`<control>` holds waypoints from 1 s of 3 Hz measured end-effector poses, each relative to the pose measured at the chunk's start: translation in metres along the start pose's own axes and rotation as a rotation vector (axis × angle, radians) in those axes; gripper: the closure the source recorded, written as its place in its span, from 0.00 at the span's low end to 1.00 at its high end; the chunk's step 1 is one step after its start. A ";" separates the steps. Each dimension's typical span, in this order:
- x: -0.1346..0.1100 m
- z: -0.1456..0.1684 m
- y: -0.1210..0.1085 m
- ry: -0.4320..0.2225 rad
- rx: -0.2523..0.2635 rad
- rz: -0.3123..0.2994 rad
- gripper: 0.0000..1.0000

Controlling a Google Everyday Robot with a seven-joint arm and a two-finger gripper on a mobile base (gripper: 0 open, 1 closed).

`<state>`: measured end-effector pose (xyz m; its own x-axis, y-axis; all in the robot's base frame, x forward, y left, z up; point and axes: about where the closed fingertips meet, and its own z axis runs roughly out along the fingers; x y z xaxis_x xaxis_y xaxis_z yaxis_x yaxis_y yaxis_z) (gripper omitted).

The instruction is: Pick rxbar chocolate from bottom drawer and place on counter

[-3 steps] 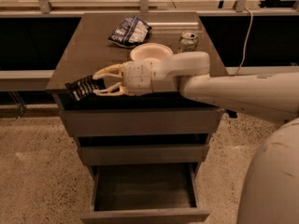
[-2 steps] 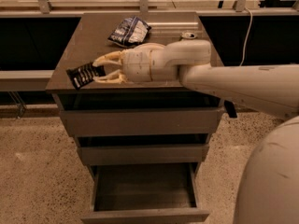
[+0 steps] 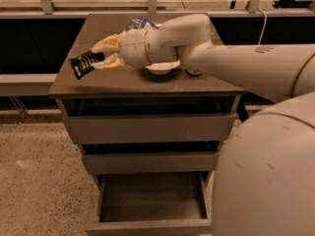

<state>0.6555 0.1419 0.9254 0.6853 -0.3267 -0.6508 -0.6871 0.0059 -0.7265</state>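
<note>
Carrying the rxbar chocolate (image 3: 81, 65) inward, the gripper (image 3: 99, 58) is hanging over the left part of the counter (image 3: 98, 85), at about 9 o'clock of its middle. A second ago it was holding the bar down at the cabinet's front-left corner, level with the edge. Since then it has been travelling toward 12 o'clock, so the bar is now sitting fully over the top surface rather than over the floor. The jaws are clamped on the bar's near end, one pale finger (image 3: 109, 44) above it and the other below. The black wrapper is sticking out toward 9 o'clock of the gripper and tilting slightly. Whether its far end is touching the counter I cannot tell.

The arm is also sweeping in over the white bowl (image 3: 162, 69), which is now mostly hidden at 3 o'clock of the gripper. The blue-and-white chip bag (image 3: 138, 23) is peeking out at 12 o'clock. At 6 o'clock of the counter, the bottom drawer (image 3: 147, 227) is standing open, with nothing showing inside.

In my judgement the pick is finished and the carry is nearly done. What is remaining is lowering the bar onto the bare patch below it and releasing. The bowl nearby is calling for care.
</note>
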 end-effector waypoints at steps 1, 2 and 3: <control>0.026 0.009 -0.025 0.099 -0.017 0.103 1.00; 0.043 0.012 -0.035 0.153 -0.021 0.165 1.00; 0.051 0.009 -0.043 0.194 0.000 0.204 0.82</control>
<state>0.7226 0.1331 0.9214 0.4734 -0.4938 -0.7295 -0.8063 0.0905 -0.5845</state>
